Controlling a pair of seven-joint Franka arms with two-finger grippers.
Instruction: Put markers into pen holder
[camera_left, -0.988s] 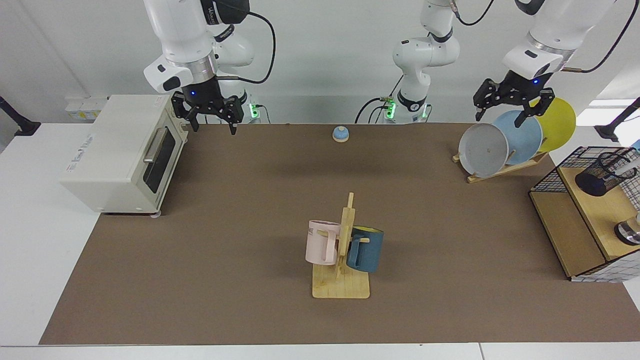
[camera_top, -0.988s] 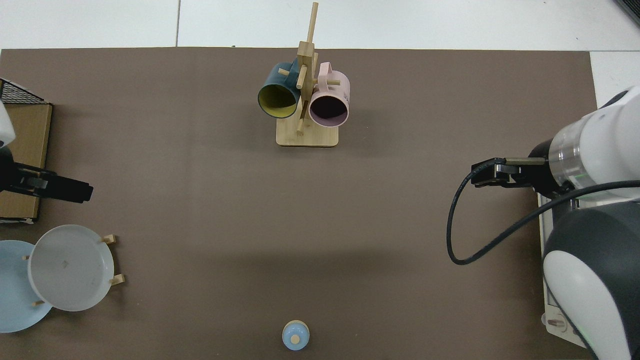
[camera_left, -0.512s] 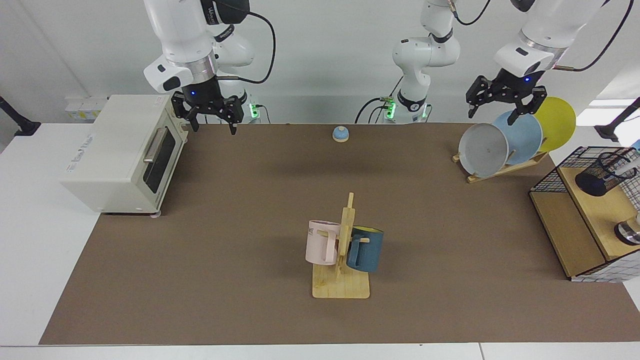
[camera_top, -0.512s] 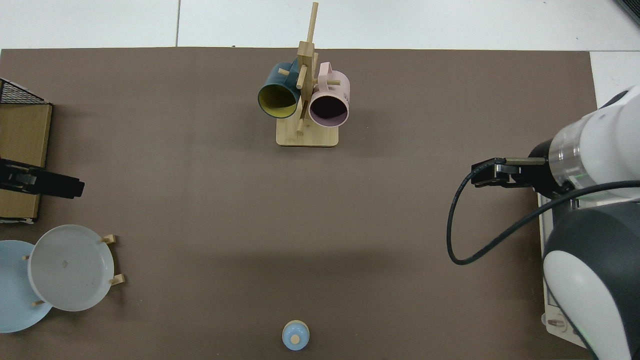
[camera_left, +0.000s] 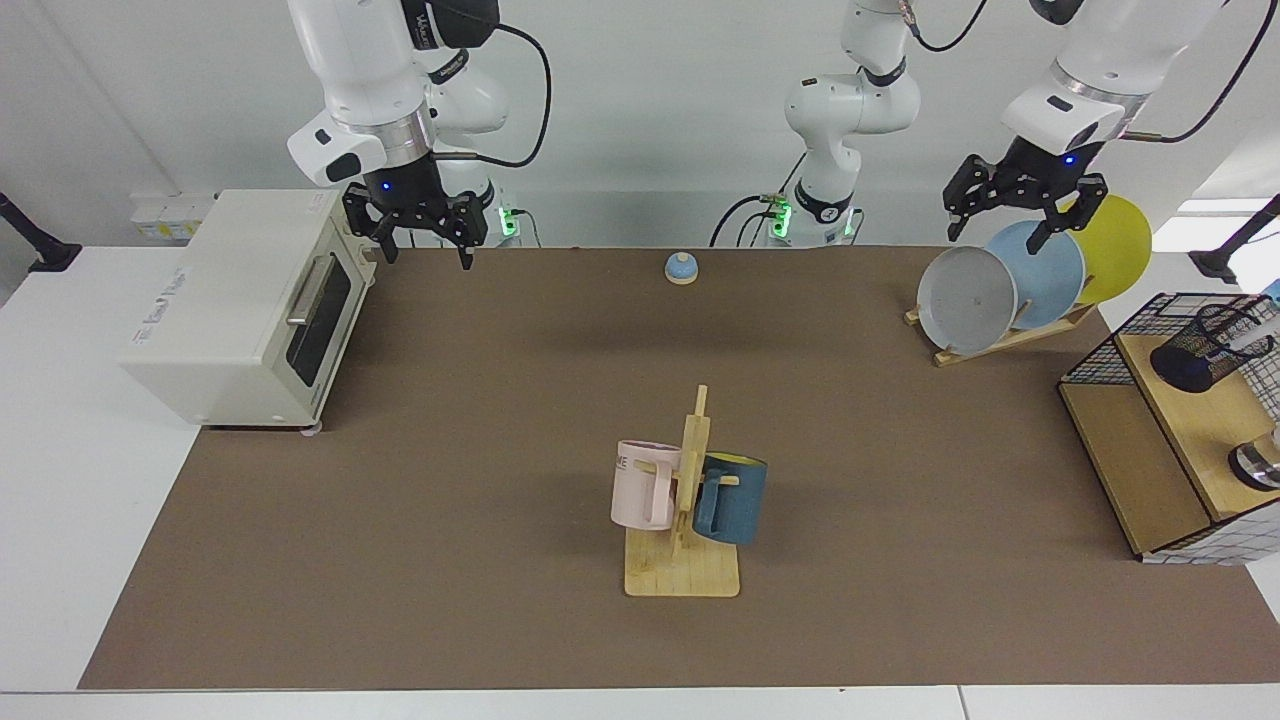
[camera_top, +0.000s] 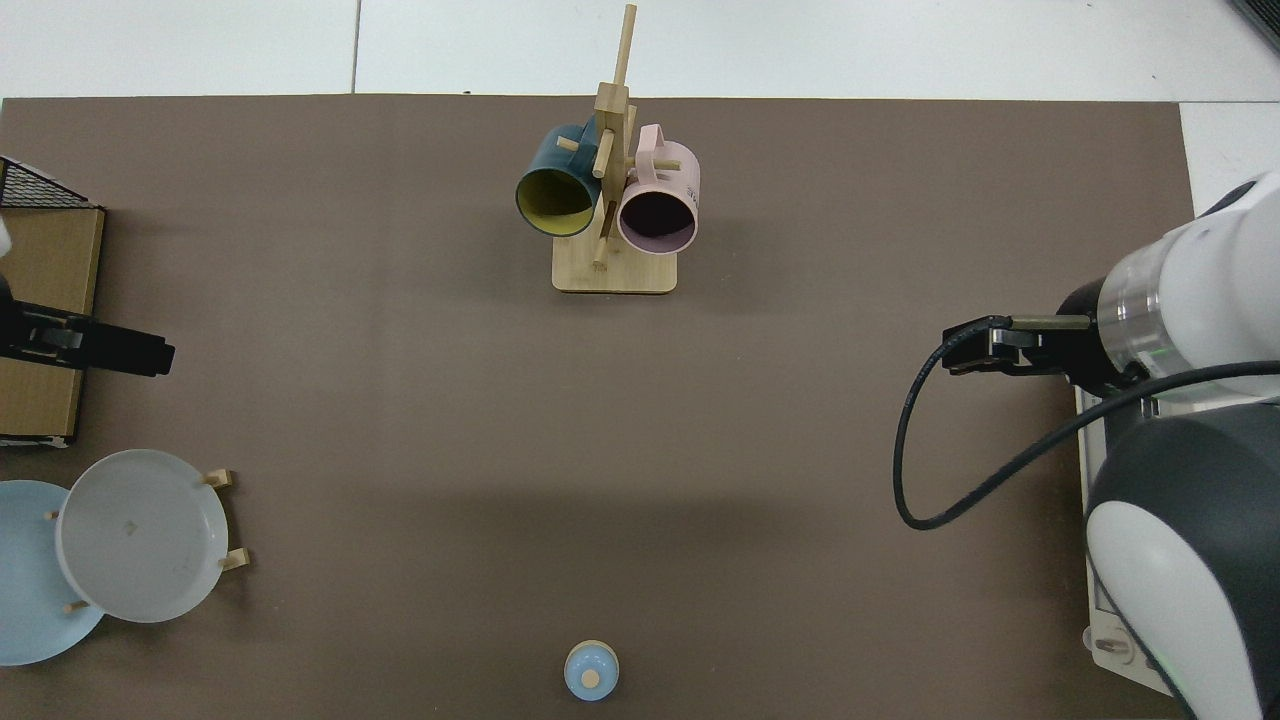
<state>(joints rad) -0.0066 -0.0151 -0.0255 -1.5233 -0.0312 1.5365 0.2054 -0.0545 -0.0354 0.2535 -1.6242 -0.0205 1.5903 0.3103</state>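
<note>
Lettering "ME" on pink mug (camera_left: 640, 484), beside blue mug (camera_left: 731, 498).

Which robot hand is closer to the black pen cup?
The left gripper. It hangs open above the plate rack, a short way from the pen cup on the shelf. The right gripper waits open by the toaster oven, across the table.

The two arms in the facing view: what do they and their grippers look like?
Both arms have glossy white shells with silver wrist rings and black cables looping from them. The left gripper and the right gripper are black, skeletal two-finger units, each with a small blue light at its mount.
</note>
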